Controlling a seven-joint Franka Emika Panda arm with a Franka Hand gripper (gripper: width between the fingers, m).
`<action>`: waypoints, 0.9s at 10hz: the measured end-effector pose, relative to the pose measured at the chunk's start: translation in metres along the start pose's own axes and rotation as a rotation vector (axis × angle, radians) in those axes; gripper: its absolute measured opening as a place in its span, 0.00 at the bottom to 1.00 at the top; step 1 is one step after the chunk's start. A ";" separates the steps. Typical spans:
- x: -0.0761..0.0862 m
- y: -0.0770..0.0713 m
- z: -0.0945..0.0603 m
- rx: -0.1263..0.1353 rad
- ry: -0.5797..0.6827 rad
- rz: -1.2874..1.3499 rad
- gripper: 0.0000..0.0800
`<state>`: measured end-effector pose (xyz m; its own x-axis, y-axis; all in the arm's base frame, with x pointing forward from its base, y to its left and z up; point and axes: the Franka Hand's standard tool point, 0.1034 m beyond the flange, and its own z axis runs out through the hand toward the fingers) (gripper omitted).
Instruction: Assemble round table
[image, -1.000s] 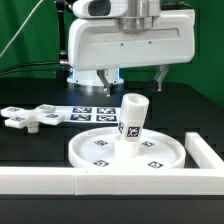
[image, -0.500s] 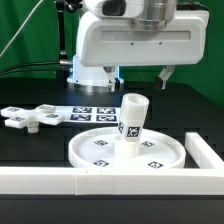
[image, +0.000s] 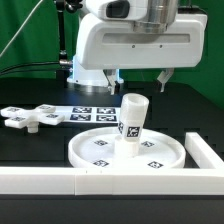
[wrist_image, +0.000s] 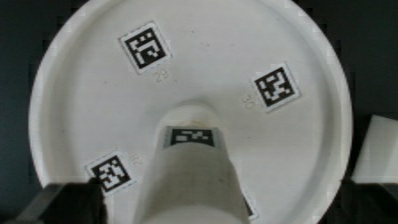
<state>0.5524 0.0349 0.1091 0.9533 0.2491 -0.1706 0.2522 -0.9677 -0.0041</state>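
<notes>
The large round disc lies flat on the black table, tags facing up. The short cylindrical post stands tilted at its middle. The cross-shaped piece lies apart on the table at the exterior view's left. My gripper hangs open and empty above the post, one dark finger on each side and clear of its top. In the wrist view the disc fills the frame, the post rises toward the camera, and my gripper straddles it.
The marker board lies flat behind the disc. A long white border wall runs along the front and turns back at the exterior view's right, close to the disc's rim.
My gripper has shifted toward the exterior view's right, staying open. The disc, post and cross-shaped piece have not moved.
</notes>
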 end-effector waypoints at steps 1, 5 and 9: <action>0.003 0.000 0.005 0.001 -0.002 -0.001 0.81; 0.017 0.004 0.019 0.005 -0.009 -0.100 0.81; 0.014 0.015 0.021 0.008 -0.011 -0.122 0.66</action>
<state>0.5662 0.0235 0.0858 0.9136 0.3648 -0.1794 0.3650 -0.9304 -0.0331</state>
